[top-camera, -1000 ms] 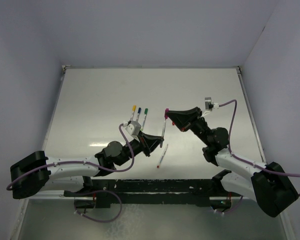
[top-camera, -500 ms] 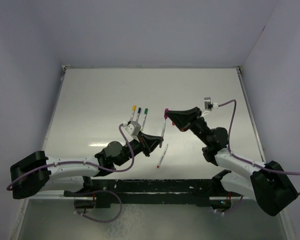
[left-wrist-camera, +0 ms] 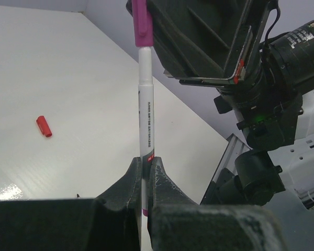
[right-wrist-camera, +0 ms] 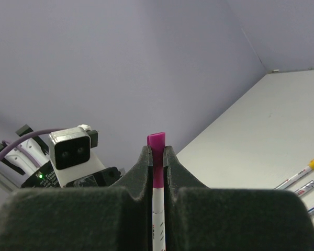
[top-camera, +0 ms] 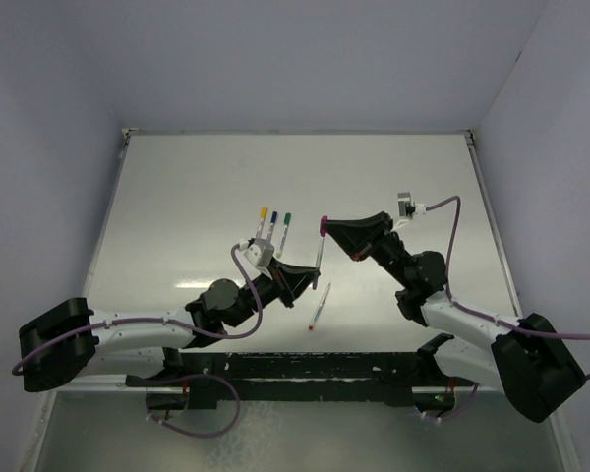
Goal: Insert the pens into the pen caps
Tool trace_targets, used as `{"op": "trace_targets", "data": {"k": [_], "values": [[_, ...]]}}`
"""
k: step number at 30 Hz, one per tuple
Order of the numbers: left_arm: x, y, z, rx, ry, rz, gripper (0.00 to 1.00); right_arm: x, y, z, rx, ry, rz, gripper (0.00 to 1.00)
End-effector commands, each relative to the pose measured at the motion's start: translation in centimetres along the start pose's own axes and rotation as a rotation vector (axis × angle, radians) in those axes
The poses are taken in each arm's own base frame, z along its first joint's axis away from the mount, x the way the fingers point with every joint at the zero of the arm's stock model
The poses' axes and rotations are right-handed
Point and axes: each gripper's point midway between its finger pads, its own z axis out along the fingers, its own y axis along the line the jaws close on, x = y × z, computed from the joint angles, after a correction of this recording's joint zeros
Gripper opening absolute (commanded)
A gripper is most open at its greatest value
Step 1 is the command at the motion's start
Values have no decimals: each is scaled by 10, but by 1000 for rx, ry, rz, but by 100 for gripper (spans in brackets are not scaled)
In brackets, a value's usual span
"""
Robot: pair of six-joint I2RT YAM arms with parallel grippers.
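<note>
A white pen (left-wrist-camera: 145, 115) stands upright between the two grippers. My left gripper (left-wrist-camera: 145, 162) is shut on its lower barrel, seen from above as the left gripper (top-camera: 312, 276). A purple pen cap (left-wrist-camera: 142, 23) sits on the pen's upper end, and my right gripper (right-wrist-camera: 157, 151) is shut on that purple cap (right-wrist-camera: 157, 140). From above, the right gripper (top-camera: 325, 227) meets the pen's top. A red cap (left-wrist-camera: 43, 126) lies loose on the table. Another uncapped pen (top-camera: 319, 307) lies near the left gripper.
Three capped pens lie side by side left of centre: yellow (top-camera: 263, 220), blue (top-camera: 273, 224) and green (top-camera: 285, 227). They also show at the right edge of the right wrist view, the yellow-capped pen (right-wrist-camera: 307, 166) uppermost. Grey walls enclose the white table (top-camera: 197, 187).
Both grippers and the pen between them have drifted slightly to the left. Neither grip has changed.
</note>
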Motion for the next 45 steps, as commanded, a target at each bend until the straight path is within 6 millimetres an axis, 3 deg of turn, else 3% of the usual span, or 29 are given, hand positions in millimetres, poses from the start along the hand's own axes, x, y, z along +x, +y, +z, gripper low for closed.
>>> {"op": "trace_targets", "data": {"k": [1, 10, 19, 26, 32, 45], "values": [[-35, -14, 6, 37, -109, 7, 0, 0, 7, 0, -33, -21, -19, 0], [-45, -19, 6, 53, -143, 2, 0, 16, -3, -2, -5, 22, -15, 0], [-78, -28, 10, 65, -262, 12, 0, 43, -8, -5, -6, 122, -16, 0], [-101, -36, 21, 85, -312, 38, 0, 71, -23, -10, 51, 217, -4, 0], [-120, -30, 25, 67, -337, 70, 0, 96, -41, -19, 171, 314, -66, 0], [-154, -22, 21, 48, -425, 95, 0, 122, -70, -40, 355, 434, -160, 0]]}}
